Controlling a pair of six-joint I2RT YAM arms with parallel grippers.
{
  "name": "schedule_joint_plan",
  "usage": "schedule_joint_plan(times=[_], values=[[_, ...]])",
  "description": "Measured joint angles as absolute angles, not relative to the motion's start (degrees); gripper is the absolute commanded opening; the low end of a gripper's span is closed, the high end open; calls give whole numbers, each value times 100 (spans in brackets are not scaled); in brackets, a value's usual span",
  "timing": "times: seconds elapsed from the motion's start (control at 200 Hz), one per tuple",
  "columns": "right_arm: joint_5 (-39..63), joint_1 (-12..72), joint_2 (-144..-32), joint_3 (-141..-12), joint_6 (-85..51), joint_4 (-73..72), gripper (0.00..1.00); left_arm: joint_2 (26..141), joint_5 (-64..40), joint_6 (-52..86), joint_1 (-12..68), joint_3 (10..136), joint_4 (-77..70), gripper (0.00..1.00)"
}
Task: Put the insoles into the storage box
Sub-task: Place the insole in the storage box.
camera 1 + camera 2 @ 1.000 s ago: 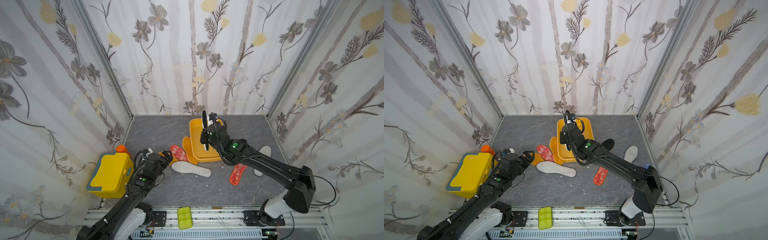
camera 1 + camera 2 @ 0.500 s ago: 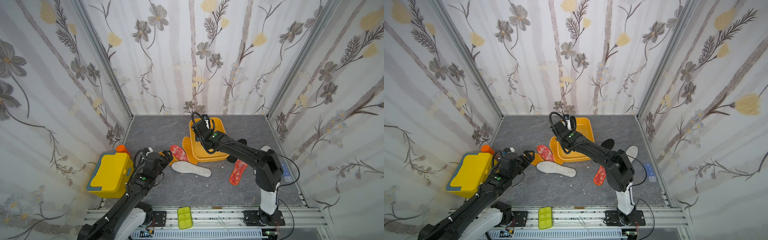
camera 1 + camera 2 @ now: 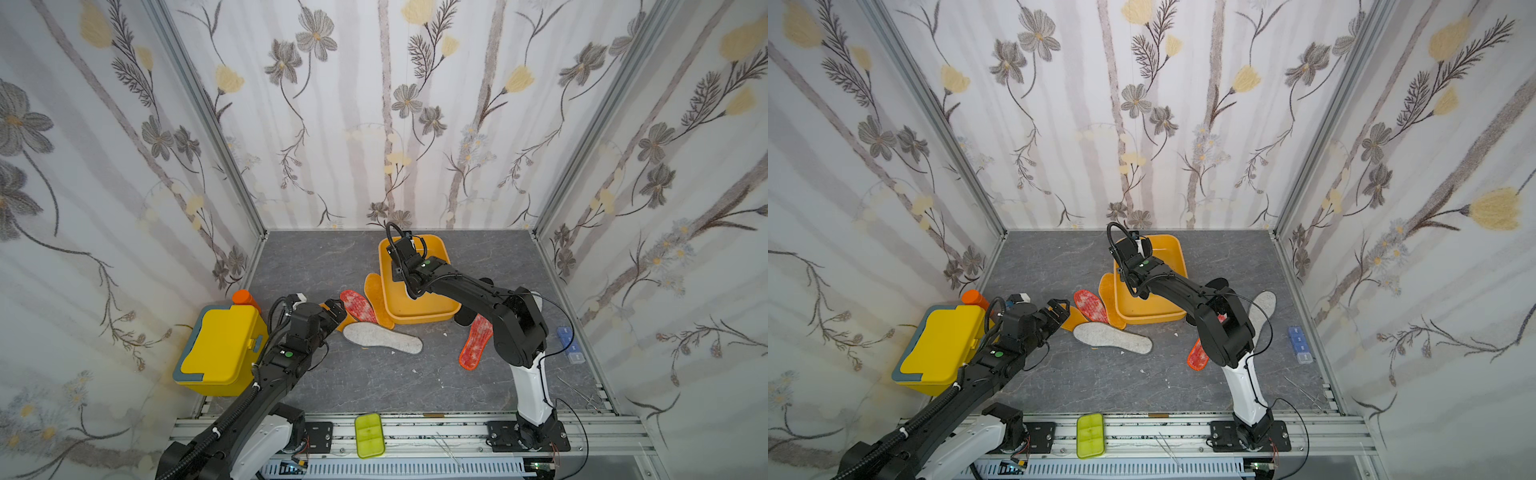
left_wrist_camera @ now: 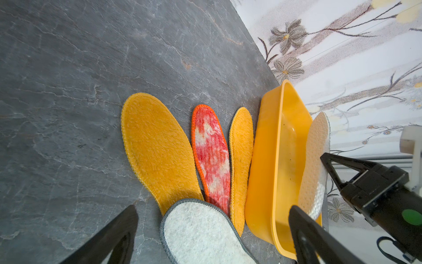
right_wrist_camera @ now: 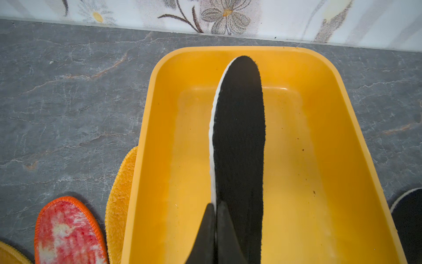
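Right gripper (image 5: pixel 216 205): pinched tight near the middle of a black insole (image 5: pixel 239 137), nothing else in it. The insole is on edge, its long axis lined up with the storage box (image 5: pixel 296 160) and its toe toward the far short wall. I read that as deliberate: the box is only a bit longer than an insole, so it must go in lengthwise or hang on the rim. Can't tell if its lower edge touches the box floor.

The box sits just right of centre in both top views, near the back wall. It's otherwise bare inside, so this looks like the first of eight.

Left gripper (image 4: pixel 213 208): jaws wide, holding nothing, low over the fan of insoles on the table (image 3: pixel 374 382) left of the box. There the grey-white felt insole (image 4: pixel 201 233) lies over the heels of an orange-yellow insole (image 4: pixel 155 148), a red-orange speckled insole (image 4: pixel 211 155) and a second orange-yellow insole (image 4: pixel 241 160) just beside the box wall. It's probably staged for the felt one, since that's on top.

Right of the box, partly under the arm, are a second black insole (image 5: pixel 408 224), a second red-orange speckled insole (image 3: pixel 476 340) and a second grey-white felt insole (image 3: pixel 1262 307).
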State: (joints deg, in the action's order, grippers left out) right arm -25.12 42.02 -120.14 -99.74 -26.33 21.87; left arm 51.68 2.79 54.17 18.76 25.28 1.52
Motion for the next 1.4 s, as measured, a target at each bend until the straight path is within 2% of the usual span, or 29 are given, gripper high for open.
schedule_joint_plan(times=[0.48, 1.404], values=[[-1671, 4027, -12254, -9891, -2342, 1575, 0, 5168, 283, 5422, 1876, 2528, 150, 100], [-1466, 3905, -12818, -9867, -2093, 1302, 0, 5242, 294, 5428, 1876, 2536, 152, 100]])
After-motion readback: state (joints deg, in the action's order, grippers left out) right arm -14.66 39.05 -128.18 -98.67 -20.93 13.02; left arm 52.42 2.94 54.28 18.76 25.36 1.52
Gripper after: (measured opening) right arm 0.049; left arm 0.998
